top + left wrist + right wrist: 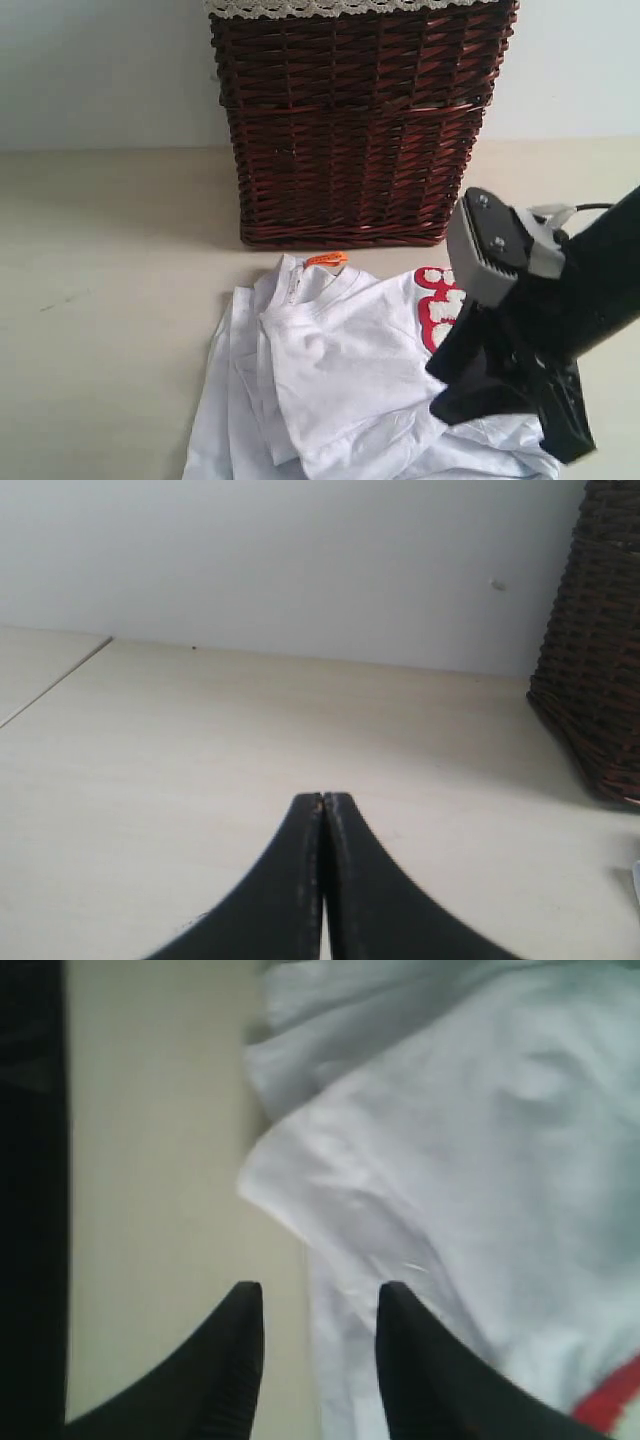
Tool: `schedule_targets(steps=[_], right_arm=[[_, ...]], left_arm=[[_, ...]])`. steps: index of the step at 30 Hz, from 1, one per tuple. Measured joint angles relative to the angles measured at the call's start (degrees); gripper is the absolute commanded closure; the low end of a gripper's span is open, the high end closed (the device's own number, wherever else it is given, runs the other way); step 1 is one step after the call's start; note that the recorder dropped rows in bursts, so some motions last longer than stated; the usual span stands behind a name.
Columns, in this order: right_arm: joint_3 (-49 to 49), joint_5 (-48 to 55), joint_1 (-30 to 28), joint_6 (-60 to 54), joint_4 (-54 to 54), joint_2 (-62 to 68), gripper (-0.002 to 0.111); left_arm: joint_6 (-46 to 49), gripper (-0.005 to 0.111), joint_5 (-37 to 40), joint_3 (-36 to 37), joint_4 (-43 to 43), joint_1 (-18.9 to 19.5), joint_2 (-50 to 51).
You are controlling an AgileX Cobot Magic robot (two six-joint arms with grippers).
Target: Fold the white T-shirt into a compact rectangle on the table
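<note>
Right wrist view: the right tool point(320, 1292) hangs released, jaws astride an edge of the white T-shirt point(480, 1140), which lies half-folded on the counter point(150, 1160) before the wicker basket point(355, 120). It is probably best to pinch all layers squarely. The left tool point(323, 800) is clenched and empty.

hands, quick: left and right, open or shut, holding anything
Left hand: shut, empty, above the pale beige table.
Right hand: open, empty, at the edge of the white cotton T-shirt.
</note>
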Motion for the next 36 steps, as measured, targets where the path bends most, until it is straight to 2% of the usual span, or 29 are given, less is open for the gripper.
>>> schedule_targets(steps=[3,10,19,21,23,25,31,36], right_arm=[[2.4,-0.8,3.0,-4.7,0.1,0.0,0.072],[6.1,-16.2,9.5,-15.2,0.1,3.1,0.072],[6.3,-26.7,14.2,-21.0,0.8,10.0,0.072],[6.3,-27.1,14.4,-22.3,1.6,11.7,0.076],[6.3,-27.4,14.4,-24.8,3.6,13.3,0.089],[6.3,-27.4,14.4,-26.8,6.8,14.1,0.109],[4.5,-21.1,14.4,-28.2,17.1,14.2,0.108],[3.0,-16.1,14.4,-28.2,30.6,14.4,0.108]], left_arm=[[0.0,0.107,0.0,0.0,0.0,0.0,0.0],[0.0,0.107,0.0,0.0,0.0,0.0,0.0],[0.0,0.107,0.0,0.0,0.0,0.0,0.0],[0.0,0.107,0.0,0.0,0.0,0.0,0.0],[0.0,0.107,0.0,0.0,0.0,0.0,0.0],[0.0,0.107,0.0,0.0,0.0,0.0,0.0],[0.0,0.107,0.0,0.0,0.0,0.0,0.0],[0.0,0.107,0.0,0.0,0.0,0.0,0.0]])
